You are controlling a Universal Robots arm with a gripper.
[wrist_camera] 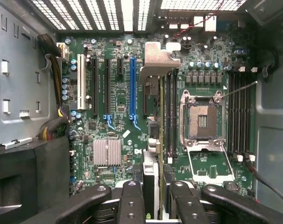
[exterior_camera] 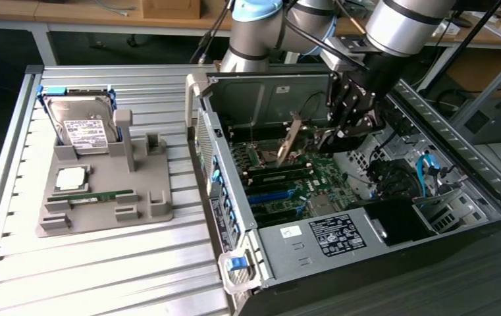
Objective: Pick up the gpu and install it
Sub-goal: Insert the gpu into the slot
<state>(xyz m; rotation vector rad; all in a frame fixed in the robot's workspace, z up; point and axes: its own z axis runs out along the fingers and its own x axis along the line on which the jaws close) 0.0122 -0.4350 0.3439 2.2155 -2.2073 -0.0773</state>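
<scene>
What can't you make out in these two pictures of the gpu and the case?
Wrist view: gpu face, seen edge-on.
Wrist view: strip of board under it, covered by gpu and end effector.
Exterior view: drive label text, too small.
Exterior view: case side, cut off by the bottom edge.

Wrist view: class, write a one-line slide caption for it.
End effector grips the graphics card edge-on over the motherboard inside the open computer case.
</scene>
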